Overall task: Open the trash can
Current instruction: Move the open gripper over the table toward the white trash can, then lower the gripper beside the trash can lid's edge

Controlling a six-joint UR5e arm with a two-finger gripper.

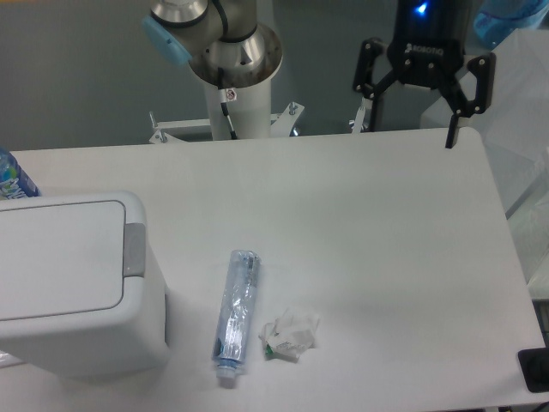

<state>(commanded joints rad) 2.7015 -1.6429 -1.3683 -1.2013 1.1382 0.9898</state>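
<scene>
The white table (343, 223) carries the trash can (73, 287) at its front left corner, lid flat down and the grey latch (134, 249) facing right. Just right of it lie a crushed plastic bottle (236, 316) and a crumpled wrapper (290, 334). Well apart, above the far right edge, the end effector (410, 129) hangs with fingers spread wide, holding nothing.

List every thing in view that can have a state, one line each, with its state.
Trash can: lid shut, latch not pressed.
Gripper: open, empty, high over the table's far edge, well away from the trash can.
Plastic bottle: lying on its side on the table, crushed flat.
Tissue: crumpled, lying beside the bottle.
Bottle behind the trash can: mostly hidden, state unclear.
</scene>
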